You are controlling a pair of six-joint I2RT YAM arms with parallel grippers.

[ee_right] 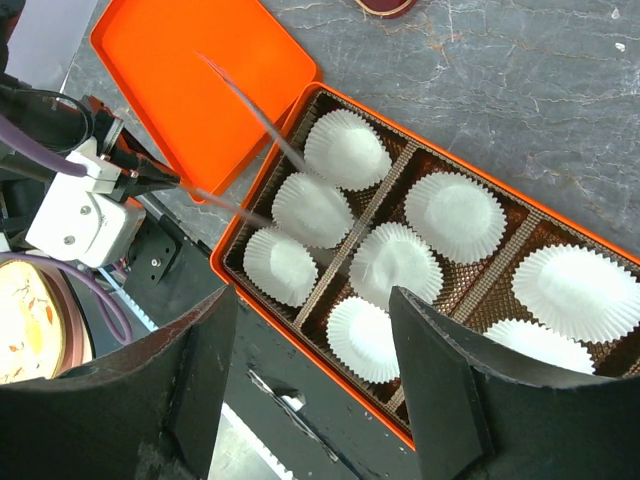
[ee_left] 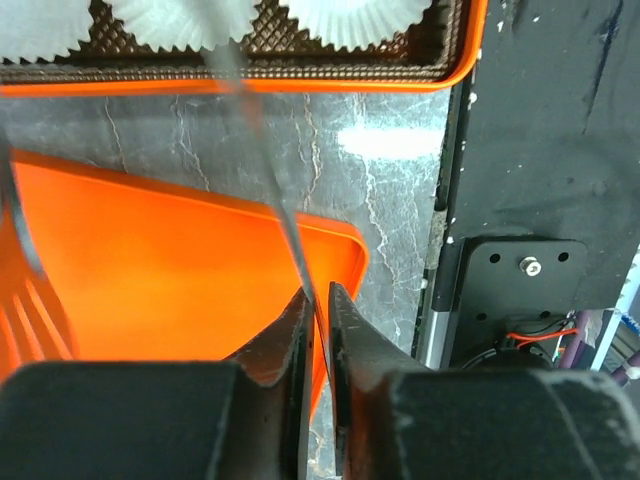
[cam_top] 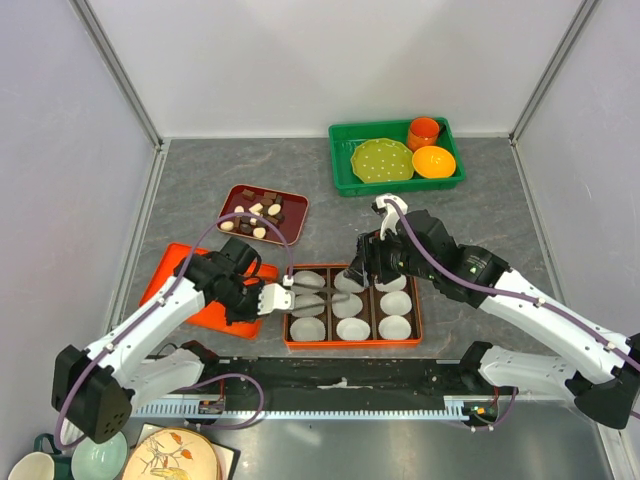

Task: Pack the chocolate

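Marbled table; cube, oval chocolate; tongs seemingly metal.

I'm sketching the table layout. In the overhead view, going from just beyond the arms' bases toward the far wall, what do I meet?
Orange box of paper cups → dark red tray of chocolate → green basket.

On the bench, a box sits near the front edge with nine paper cups in it. Tweezers reach in over its left cups. A lid lies just left of the box. Behind them a small tray holds the chocolate. Far right (at the back) a basket carries a plate, cup and bowl.
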